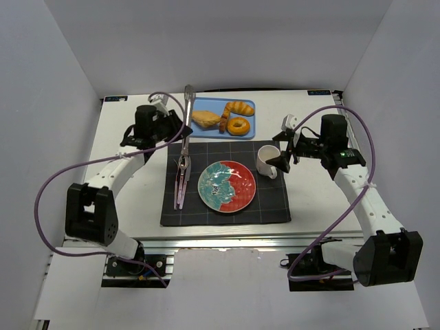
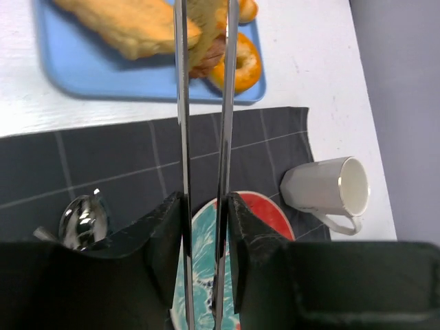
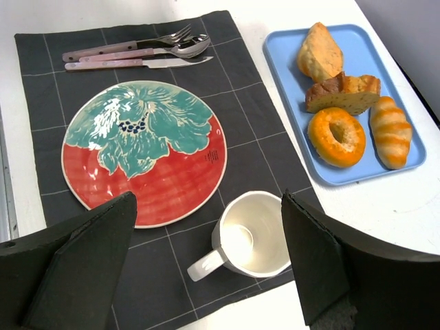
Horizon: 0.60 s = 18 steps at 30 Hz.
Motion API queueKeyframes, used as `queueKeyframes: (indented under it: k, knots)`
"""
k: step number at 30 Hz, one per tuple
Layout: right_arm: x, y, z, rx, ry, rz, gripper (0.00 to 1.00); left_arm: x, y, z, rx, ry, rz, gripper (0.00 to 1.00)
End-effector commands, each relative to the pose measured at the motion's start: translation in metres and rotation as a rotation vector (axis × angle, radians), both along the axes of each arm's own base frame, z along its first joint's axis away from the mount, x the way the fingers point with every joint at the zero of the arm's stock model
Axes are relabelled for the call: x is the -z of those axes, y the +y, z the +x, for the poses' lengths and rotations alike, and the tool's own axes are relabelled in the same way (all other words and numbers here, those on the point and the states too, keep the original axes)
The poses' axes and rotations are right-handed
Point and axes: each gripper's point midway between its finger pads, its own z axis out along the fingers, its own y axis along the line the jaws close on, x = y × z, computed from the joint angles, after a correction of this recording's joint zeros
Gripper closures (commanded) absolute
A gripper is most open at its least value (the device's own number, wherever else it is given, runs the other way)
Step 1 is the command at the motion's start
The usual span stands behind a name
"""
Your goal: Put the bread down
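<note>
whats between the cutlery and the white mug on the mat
The red and teal plate lies between the cutlery and the mug, shown in the top view.

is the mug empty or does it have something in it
Empty: the right wrist view looks down into the mug and shows only its bare white inside.

Bright even light, soft shadows, glare on plate [image 3: 110, 122]

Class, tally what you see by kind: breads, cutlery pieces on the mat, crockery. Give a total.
Breads: 4 (pastry, cake slice, doughnut, striped roll)
Cutlery: 3 (fork, spoon, knife)
Crockery: 2 (plate, mug)
Total: 9
</note>
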Motion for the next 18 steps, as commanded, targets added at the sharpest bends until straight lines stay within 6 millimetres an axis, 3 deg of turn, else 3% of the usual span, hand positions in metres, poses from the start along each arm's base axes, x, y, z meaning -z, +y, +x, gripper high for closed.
queueKeyframes:
  k: [1,5,11,18]
  knots:
    - [-0.006,-0.002,0.000,-0.001,-0.024,0.026,0.11,-0.018,-0.019,0.012,0.025,-0.015,0.002,0.59]
    - [-0.008,-0.005,0.000,0.007,-0.033,0.029,0.11,-0.019,-0.048,0.029,0.079,-0.011,0.121,0.56]
    - [-0.008,-0.009,0.000,0.016,-0.040,0.030,0.11,-0.006,-0.060,0.035,0.117,0.026,0.298,0.54]
    - [-0.006,-0.009,0.000,0.012,-0.031,0.038,0.11,-0.004,-0.070,0.042,0.140,0.010,0.408,0.53]
